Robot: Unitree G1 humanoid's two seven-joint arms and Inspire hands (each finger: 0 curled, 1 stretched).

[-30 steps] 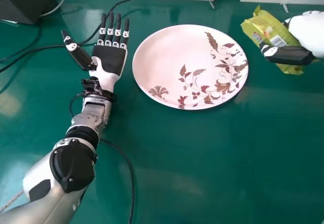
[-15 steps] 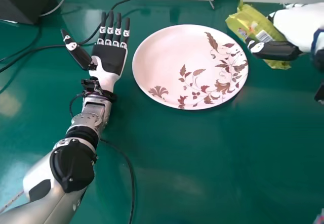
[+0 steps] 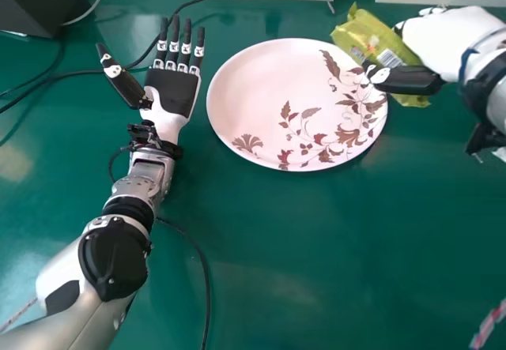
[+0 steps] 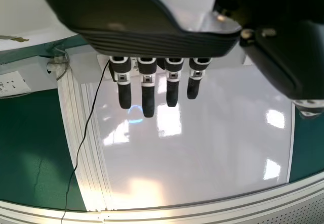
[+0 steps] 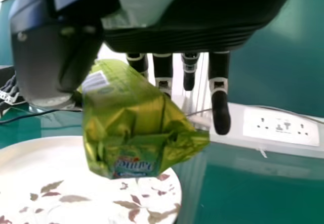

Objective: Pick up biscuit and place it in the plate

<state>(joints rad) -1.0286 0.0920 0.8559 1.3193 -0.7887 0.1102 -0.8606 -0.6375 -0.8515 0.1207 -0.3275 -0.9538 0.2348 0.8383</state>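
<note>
Biscuit packet [image 3: 378,37], upper right of the head view, is clamped between thumb and fingers of the right hand [image 3: 443,43], on its plate-facing side, long axis slanting beside the plate's [image 3: 265,89] upper-right rim. Left hand [image 3: 170,93], upper left: open. Clearance undetermined; far fingers partly hidden.

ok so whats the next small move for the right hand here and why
Probably shift the black-and-white right hand slightly left before lowering: in the head view, the shiny yellow-green biscuit packet it holds overlaps just the far right rim of the round, pale plate with brown leaves, and much of the packet lies outside that rim.
</note>
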